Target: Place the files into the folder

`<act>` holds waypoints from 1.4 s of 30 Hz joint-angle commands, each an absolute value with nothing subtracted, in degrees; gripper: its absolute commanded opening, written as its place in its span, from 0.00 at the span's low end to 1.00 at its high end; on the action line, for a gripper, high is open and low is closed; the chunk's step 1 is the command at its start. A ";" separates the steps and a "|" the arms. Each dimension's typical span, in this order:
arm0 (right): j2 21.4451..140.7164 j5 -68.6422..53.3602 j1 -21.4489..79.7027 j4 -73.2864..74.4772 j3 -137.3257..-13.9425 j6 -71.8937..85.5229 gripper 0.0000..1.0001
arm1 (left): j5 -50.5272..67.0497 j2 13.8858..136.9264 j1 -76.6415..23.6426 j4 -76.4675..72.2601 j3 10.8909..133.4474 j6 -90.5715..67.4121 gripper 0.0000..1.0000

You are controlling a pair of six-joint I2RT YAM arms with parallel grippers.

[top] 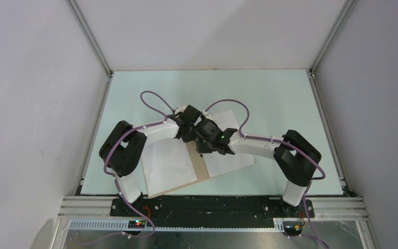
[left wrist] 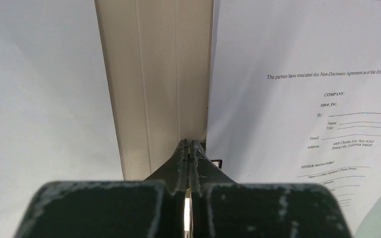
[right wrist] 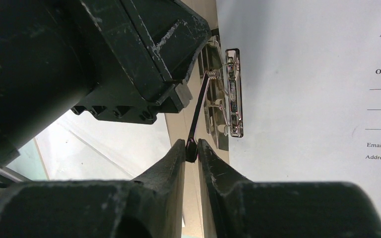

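The tan folder (top: 200,167) lies open on the table, its spine strip (left wrist: 158,74) bare between white sheets. A blank sheet (top: 166,166) covers the left leaf. A printed file (top: 230,155) lies on the right leaf and shows in the left wrist view (left wrist: 302,74) and the right wrist view (right wrist: 317,99). My right gripper (right wrist: 192,145) is shut on the black-tipped lever of the metal spine clip (right wrist: 228,94), and the lever stands lifted. My left gripper (left wrist: 189,144) is shut with nothing visible in it, pointing down at the spine beside the clip.
Both wrists crowd together over the folder's middle (top: 199,136); the left gripper's body (right wrist: 104,59) sits close beside the clip. The pale green table (top: 269,93) stretches behind the folder. White walls and aluminium frame rails (top: 90,39) enclose the space.
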State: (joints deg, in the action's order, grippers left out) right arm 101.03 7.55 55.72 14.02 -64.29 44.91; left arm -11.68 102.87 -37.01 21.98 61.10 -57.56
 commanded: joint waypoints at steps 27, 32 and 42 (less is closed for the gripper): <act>104.59 16.64 58.36 23.89 -57.55 40.89 0.15 | -9.95 109.70 -36.59 24.48 58.28 -56.86 0.00; 103.61 18.55 58.15 23.72 -55.52 42.08 0.13 | -10.10 109.96 -36.08 24.46 57.88 -56.17 0.00; 101.35 18.57 55.52 21.73 -51.19 43.67 0.11 | -10.66 110.04 -35.73 24.40 57.32 -55.14 0.00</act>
State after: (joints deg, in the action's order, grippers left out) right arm 99.55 15.77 57.04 9.19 -56.01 44.42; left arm -8.27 104.14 -36.21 18.96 61.30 -56.97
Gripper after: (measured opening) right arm 0.141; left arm 0.007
